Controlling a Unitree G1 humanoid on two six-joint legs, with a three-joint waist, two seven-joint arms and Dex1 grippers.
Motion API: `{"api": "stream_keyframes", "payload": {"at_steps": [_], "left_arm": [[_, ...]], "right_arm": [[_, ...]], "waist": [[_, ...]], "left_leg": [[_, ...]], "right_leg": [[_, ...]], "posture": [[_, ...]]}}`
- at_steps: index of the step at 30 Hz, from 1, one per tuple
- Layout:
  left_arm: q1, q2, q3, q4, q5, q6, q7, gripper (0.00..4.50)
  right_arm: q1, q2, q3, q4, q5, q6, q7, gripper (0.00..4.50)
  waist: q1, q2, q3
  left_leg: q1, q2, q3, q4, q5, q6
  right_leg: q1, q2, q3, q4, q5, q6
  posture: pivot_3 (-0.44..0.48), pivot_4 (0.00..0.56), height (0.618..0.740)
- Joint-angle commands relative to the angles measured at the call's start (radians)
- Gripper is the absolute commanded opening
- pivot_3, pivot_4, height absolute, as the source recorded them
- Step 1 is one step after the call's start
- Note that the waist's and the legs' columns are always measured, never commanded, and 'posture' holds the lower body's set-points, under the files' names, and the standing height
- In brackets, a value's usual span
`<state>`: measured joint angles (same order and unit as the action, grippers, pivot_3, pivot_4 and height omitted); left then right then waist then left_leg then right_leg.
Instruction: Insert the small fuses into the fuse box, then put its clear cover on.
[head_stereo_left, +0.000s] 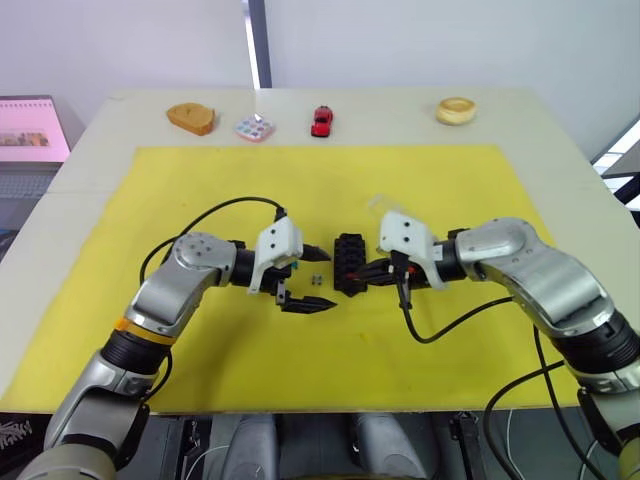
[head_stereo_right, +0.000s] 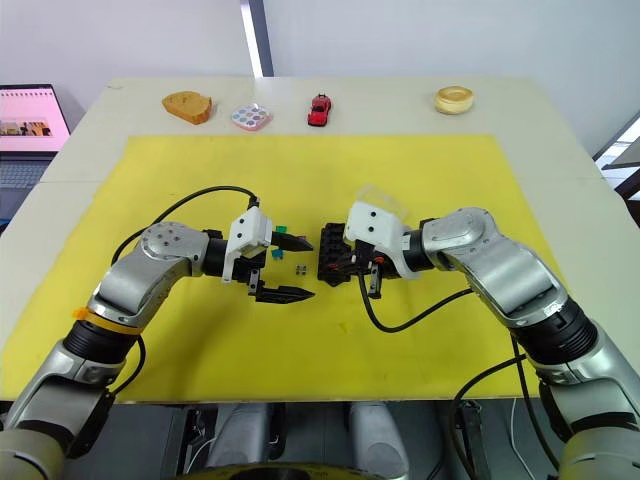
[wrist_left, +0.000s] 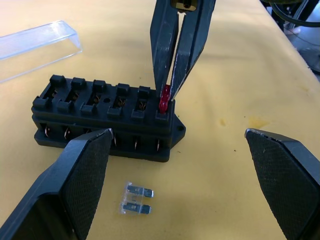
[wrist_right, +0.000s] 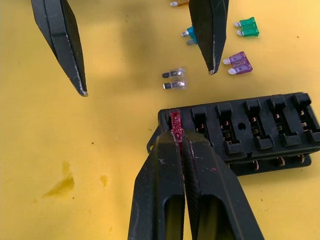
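Observation:
The black fuse box (head_stereo_left: 350, 262) lies mid-mat with its single row of slots facing up. My right gripper (wrist_right: 176, 137) is shut on a red fuse (wrist_right: 175, 122) that stands in the box's end slot (wrist_left: 164, 97). Just to the box's left, my left gripper (head_stereo_left: 325, 280) is open and holds nothing. A grey fuse (wrist_left: 135, 198) lies between its fingers (wrist_left: 75, 190). Purple (wrist_right: 239, 63), green (wrist_right: 248, 27), teal (wrist_right: 190, 34) and yellow-brown (wrist_right: 179, 3) fuses lie loose past it. The clear cover (wrist_left: 35, 45) rests on the mat behind the box.
The yellow mat (head_stereo_left: 200, 180) covers most of the table. Along the far edge sit a slice of bread, a multicoloured tile (head_stereo_left: 254, 128), a red toy car (head_stereo_left: 321, 120) and a round ring (head_stereo_left: 456, 110). A laptop (head_stereo_right: 30, 120) stands off to the left.

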<state>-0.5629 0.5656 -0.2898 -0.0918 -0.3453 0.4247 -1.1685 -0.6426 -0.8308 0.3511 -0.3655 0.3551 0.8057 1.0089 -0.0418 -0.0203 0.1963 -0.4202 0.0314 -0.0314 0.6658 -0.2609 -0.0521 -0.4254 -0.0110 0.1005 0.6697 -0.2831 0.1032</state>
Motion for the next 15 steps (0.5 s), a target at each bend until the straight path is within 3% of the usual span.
{"api": "stream_keyframes", "payload": {"at_steps": [1, 15], "left_arm": [[-0.006, -0.005, 0.018, -0.033, -0.001, -0.017, 0.002, 4.45], [-0.008, -0.015, 0.018, -0.035, -0.001, -0.009, 0.016, 4.45]], "right_arm": [[0.010, -0.001, 0.006, 0.002, -0.024, -0.010, 0.008, 0.00], [0.013, 0.003, 0.023, 0.047, -0.083, -0.047, 0.019, 0.00]], "waist": [[0.000, 0.000, 0.000], [0.000, 0.000, 0.000]], "left_leg": [[0.000, 0.000, 0.000, 0.000, 0.000, 0.000], [0.007, 0.000, 0.000, 0.000, 0.000, 0.000]], "right_leg": [[0.000, 0.000, 0.000, 0.000, 0.000, 0.000], [0.007, 0.000, 0.000, 0.001, 0.000, 0.000]], "posture": [[0.000, 0.150, 0.740], [0.000, 0.150, 0.740]]}}
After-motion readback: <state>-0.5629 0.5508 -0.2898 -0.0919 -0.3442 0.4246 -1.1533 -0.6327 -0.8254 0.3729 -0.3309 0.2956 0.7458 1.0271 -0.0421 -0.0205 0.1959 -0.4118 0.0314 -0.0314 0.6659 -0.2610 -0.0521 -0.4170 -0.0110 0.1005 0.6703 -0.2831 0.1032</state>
